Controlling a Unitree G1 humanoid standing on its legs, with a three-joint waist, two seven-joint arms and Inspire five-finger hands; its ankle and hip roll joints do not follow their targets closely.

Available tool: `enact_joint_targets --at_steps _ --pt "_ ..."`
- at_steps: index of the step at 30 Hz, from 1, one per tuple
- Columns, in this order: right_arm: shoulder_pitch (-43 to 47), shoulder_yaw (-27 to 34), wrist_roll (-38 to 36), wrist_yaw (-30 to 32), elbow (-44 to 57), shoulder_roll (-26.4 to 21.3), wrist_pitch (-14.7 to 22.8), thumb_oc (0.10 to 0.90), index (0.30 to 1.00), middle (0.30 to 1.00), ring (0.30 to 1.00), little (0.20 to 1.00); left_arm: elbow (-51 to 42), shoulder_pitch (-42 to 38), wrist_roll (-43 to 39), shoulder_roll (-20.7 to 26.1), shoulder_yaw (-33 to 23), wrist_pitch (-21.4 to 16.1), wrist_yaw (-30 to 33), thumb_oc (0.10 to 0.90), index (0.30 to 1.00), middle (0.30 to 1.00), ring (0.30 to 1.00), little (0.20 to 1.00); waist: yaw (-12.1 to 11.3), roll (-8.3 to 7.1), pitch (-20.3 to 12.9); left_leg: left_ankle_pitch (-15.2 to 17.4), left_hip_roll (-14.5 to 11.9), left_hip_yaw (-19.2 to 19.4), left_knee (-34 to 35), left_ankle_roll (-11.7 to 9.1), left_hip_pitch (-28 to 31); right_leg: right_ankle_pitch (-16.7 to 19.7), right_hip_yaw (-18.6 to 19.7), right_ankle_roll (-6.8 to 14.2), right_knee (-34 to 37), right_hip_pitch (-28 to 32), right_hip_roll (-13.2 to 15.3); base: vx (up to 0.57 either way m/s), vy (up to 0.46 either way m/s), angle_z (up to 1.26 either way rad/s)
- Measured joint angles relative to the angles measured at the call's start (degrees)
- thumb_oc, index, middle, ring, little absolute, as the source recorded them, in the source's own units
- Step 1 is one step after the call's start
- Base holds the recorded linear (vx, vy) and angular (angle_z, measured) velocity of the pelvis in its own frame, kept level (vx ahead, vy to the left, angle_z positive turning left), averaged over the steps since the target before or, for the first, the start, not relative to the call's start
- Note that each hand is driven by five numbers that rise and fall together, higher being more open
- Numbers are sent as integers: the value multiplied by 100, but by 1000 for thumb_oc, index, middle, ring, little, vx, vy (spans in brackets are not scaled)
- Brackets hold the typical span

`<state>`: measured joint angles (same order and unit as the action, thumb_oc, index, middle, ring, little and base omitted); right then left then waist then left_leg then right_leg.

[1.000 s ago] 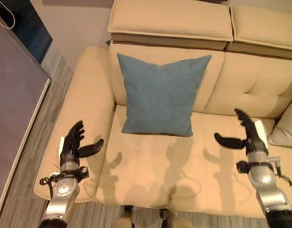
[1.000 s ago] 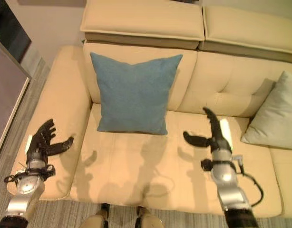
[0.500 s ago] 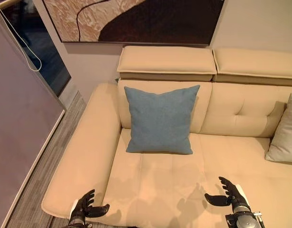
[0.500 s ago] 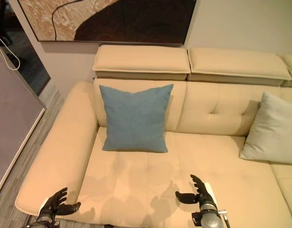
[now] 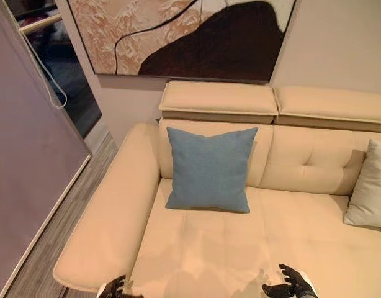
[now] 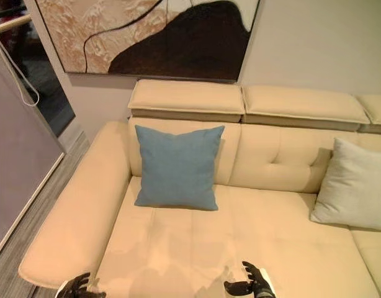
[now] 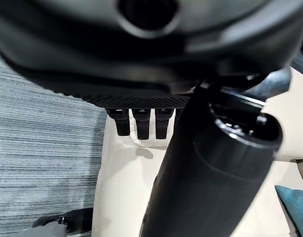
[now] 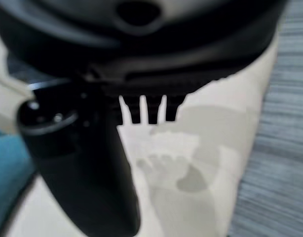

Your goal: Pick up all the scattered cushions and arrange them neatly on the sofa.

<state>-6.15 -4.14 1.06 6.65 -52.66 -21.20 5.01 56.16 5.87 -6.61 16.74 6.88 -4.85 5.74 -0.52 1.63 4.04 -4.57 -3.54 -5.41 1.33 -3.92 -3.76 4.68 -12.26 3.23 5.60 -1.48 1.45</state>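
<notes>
We are looking down at a cream leather sofa [image 5: 314, 248] standing under a large brown abstract wall painting [image 5: 184, 37]. A square blue fabric cushion [image 5: 209, 169] is leaning upright against its backrest at frame centre; a pale grey cushion [image 6: 352, 186] is leaning at the right edge. Both are sitting well apart from the left robot hand [image 5: 114, 289] and right robot hand [image 5: 293, 287], which are hovering at the bottom edge with fingers spread wide, holding nothing.

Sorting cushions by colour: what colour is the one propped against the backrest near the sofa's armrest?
Blue, a plain cushion; the left eye view shows it best.
</notes>
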Motion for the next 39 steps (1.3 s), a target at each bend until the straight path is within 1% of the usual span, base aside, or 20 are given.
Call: enact_joint_targets --at_steps 1,3,4,6,8,9,14,18,21,23,24,25,27,28,30,31,32,33,37,39 --pt "118 0 -5 4 -100 -4 -8 800 900 900 900 900 -3 -122 0 -25 0 -1 4 800 900 900 900 900 0 2 87 -54 21 -5 -182 -78 -180 -1 -12 -60 -22 -68 23 -183 7 28" --pt "263 -17 -8 8 -97 3 -36 800 900 900 900 900 4 -299 0 -26 -33 -2 9 800 900 900 900 900 -18 -123 269 -284 76 47 -201 -433 -334 173 -54 -416 19 -224 128 -132 38 4" --pt "372 -44 -11 22 -78 24 -31 800 900 900 900 900 65 -354 1 -33 -65 4 13 800 900 900 900 900 1 -272 370 -95 165 120 -501 -395 -360 250 -69 -550 17 -247 274 -97 52 -9" --pt "379 -46 -14 43 -8 68 -6 800 900 900 900 900 216 -345 1 -48 -71 4 4 800 900 900 900 900 110 -487 401 430 209 328 -1416 -283 -226 268 -115 -568 17 -176 477 -75 58 13" --pt "403 -42 -14 116 -50 28 0 800 900 900 900 900 248 -320 2 -105 -73 2 9 800 900 900 900 900 255 -451 378 745 28 346 -1777 -243 90 216 -150 -495 13 -127 459 -73 103 32" --pt "390 -41 -15 120 -62 8 -8 800 900 900 900 900 246 -324 1 -132 -70 2 7 800 900 900 900 900 280 -396 339 715 -19 345 -1700 -220 239 209 -155 -482 0 -148 450 -130 251 25" --pt "478 -96 -6 114 -321 4 -46 800 900 900 900 900 277 -456 9 -428 43 0 30 800 900 900 900 900 453 -176 249 938 -107 500 53 -48 1013 563 -155 -155 -31 -471 381 -115 181 6" --pt "447 -116 22 129 -616 391 -61 800 900 900 900 900 440 -472 121 -357 158 -4 130 800 900 900 900 900 431 -586 129 774 558 550 171 287 925 881 101 214 -33 -768 1016 -206 173 -10" --pt "418 -275 81 121 -764 573 -72 800 900 900 900 900 491 -347 121 -211 125 2 181 800 900 900 900 900 405 -675 153 765 819 698 10 441 747 795 193 526 -112 -963 1264 -256 118 -17" --pt "411 -290 89 115 -799 708 -85 800 900 900 900 900 535 -386 120 -29 111 2 223 800 900 900 900 900 398 -847 231 923 928 758 -362 531 519 976 371 505 -361 -1156 1397 -235 97 -4" --pt "403 -332 90 112 -816 765 -105 800 900 900 900 900 645 -396 123 100 88 4 254 800 900 900 900 900 297 -940 262 965 1040 889 -585 611 425 795 522 521 -189 -1123 1401 -271 97 -26" --pt "439 -334 91 115 -879 746 -113 800 900 900 900 900 669 -385 121 118 92 8 275 800 900 900 900 900 199 -865 255 921 879 950 -583 688 382 592 511 614 -170 -1092 1324 -191 64 -31" --pt "533 -323 80 145 -1040 688 -141 800 900 900 900 900 656 -397 129 119 -26 7 288 800 900 900 900 900 61 -575 325 875 501 1006 -394 684 427 57 422 478 -1703 -1468 951 -100 8 -18" --pt "563 -332 86 144 -1038 631 -137 800 900 900 900 900 640 -403 128 138 -39 6 293 800 900 900 900 900 -4 -494 325 825 330 988 -333 620 474 -298 297 556 -2444 -1522 775 -86 -5 -8" --pt "605 -332 86 143 -1049 579 -138 800 900 900 900 900 664 -390 153 216 -39 7 287 800 900 900 900 900 -106 -524 295 778 241 999 -284 615 481 -909 167 577 -3134 -1413 726 -101 -59 -5" --pt "628 -330 87 151 -1027 544 -139 800 900 900 900 900 697 -366 212 183 -33 18 290 800 900 900 900 900 -166 -553 260 754 194 1047 -248 592 494 -1170 153 577 -3117 -1167 683 -120 -77 -29" --pt "678 -353 87 156 -1001 525 -135 800 900 900 900 900 869 -351 223 152 -44 20 292 800 900 900 900 900 -290 -614 202 712 195 1106 -208 523 587 -1259 84 548 -2026 -475 650 -76 -57 -41" --pt "778 -394 87 162 -1011 515 -123 800 900 900 900 900 933 -354 222 101 -39 27 290 800 900 900 900 900 -299 -669 152 713 243 1098 -205 500 595 -1051 149 93 -1483 -227 530 -30 -53 -41" --pt "863 -396 75 176 -1083 456 -97 800 900 900 900 900 956 -336 221 -265 -32 22 259 800 900 900 900 900 -294 -407 -18 597 44 1072 -87 368 643 -474 182 -23 -431 259 215 -28 -48 -16" --pt "866 -395 49 176 -1216 457 -106 800 900 900 900 900 956 -399 223 -321 -8 23 238 800 900 900 900 900 -265 -392 -76 589 11 1017 -82 355 643 -413 168 -66 -283 347 150 -9 -22 8"
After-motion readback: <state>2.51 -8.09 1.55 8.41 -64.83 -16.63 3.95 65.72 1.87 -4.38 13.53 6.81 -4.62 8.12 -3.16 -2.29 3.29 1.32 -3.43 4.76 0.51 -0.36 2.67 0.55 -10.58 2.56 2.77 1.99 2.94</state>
